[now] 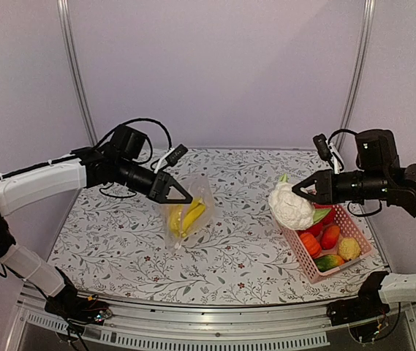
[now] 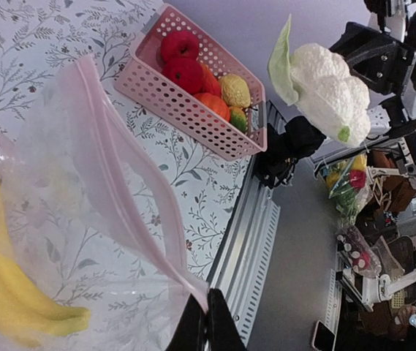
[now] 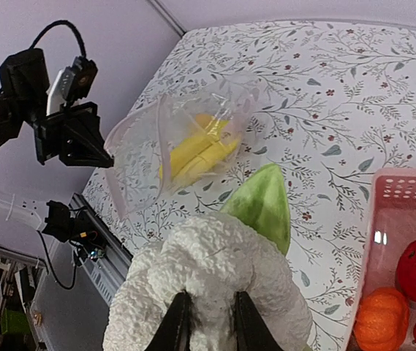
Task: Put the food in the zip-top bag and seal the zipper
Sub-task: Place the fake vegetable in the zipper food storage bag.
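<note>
The clear zip-top bag [image 1: 187, 210] hangs over the table's middle with a yellow banana [image 1: 186, 216] inside it. My left gripper [image 1: 184, 197] is shut on the bag's mouth. In the left wrist view its fingertips [image 2: 206, 322] pinch the pale pink zipper [image 2: 131, 172], and the banana [image 2: 10, 281] lies low in the bag. My right gripper [image 1: 300, 191] is shut on the white cauliflower [image 1: 290, 206] and holds it in the air beside the basket. Its fingers [image 3: 182, 322] press into the cauliflower [image 3: 215, 270], which has a green leaf. The slider tab does not show.
A pink slotted basket [image 1: 343, 269] at the right holds red fruits [image 1: 330, 235], an orange piece, a yellow one and a green one. It shows too in the left wrist view as a basket [image 2: 186, 110]. A metal rail [image 1: 215, 322] runs along the table's near edge.
</note>
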You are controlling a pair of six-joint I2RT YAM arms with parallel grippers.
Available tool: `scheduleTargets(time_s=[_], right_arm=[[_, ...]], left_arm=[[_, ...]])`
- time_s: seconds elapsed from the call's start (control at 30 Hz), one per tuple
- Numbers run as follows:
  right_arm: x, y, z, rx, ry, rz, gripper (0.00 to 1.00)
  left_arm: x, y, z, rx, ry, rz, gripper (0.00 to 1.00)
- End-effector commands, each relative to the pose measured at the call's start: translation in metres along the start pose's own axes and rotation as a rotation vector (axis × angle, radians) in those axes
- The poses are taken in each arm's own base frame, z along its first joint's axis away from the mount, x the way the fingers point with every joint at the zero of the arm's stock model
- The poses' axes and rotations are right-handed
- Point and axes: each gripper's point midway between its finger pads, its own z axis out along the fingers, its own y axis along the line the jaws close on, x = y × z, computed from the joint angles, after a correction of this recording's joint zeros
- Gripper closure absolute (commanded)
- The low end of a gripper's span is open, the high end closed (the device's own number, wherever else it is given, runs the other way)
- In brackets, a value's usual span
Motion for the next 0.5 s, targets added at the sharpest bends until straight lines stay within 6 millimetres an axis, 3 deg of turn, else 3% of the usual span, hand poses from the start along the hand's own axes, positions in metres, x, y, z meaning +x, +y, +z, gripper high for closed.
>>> scheduleTargets(time_s=[0.0, 0.2, 0.47], right_arm=[[-0.015, 0.072, 0.004, -0.263, -0.005, -0.116, 1.00], [-0.015, 0.133, 0.024, -0.463, 0.014, -0.177, 1.00], [-0.012, 0.173, 0.051, -0.601, 0.031, -0.197, 1.00]], left_arm=[[-0.004, -0.030, 0.003, 0.108, 0.006, 0.083, 1.00], [0.001, -0.047, 0.008, 0.194, 0.028, 0.096, 1.00], [0.004, -0.061, 0.007, 0.239, 0.037, 0.121, 1.00]])
